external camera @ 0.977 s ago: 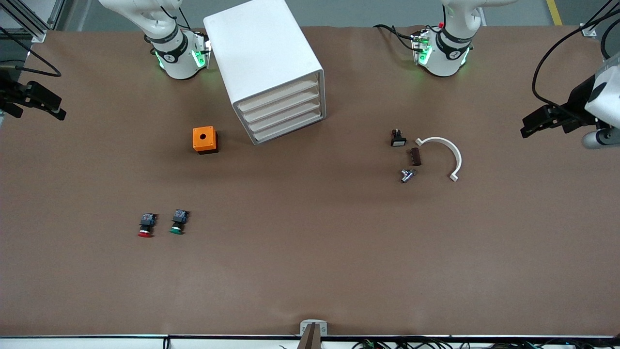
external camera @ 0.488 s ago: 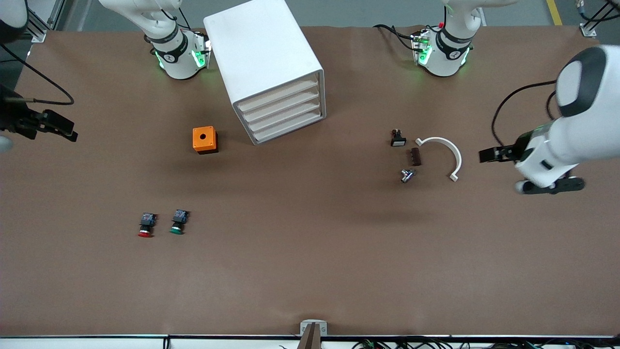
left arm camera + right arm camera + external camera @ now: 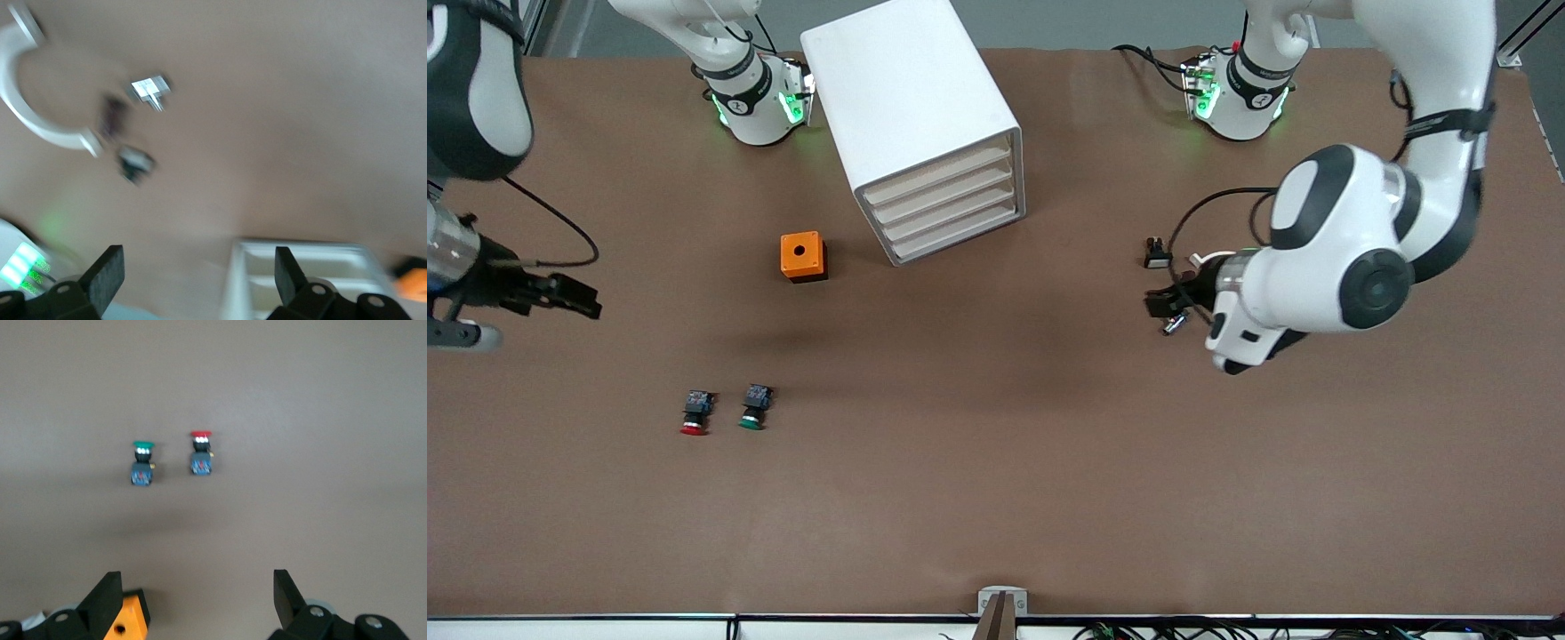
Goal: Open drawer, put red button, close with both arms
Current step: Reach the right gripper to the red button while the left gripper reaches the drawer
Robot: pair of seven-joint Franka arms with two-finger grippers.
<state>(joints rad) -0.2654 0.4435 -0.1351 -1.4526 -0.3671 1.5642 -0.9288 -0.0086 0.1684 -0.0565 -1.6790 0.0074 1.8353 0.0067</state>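
While up in the air over bare table at the right arm's end: right gripper (image 3: pixel 583 302), fingers spread, nothing between them. Red button (image 3: pixel 695 415) on the table, lying on its side, cap toward the front camera, just beside green button (image 3: pixel 753 408), well apart from the cabinet. Orange box (image 3: pixel 804 257) with a hole, between the buttons and the cabinet (image 3: pixel 911 116). All four drawers shut, bottom drawer (image 3: pixel 959 235) included. Near the left arm's end, small black part (image 3: pixel 1157 255), white curved piece (image 3: pixel 1205 259) partly hidden. Left gripper (image 3: pixel 1163 303) over those small parts, fingers (image 3: pixel 107 279) spread wide, empty. In the right wrist view, red button (image 3: pixel 200 454) and green button (image 3: pixel 141 462) side by side.
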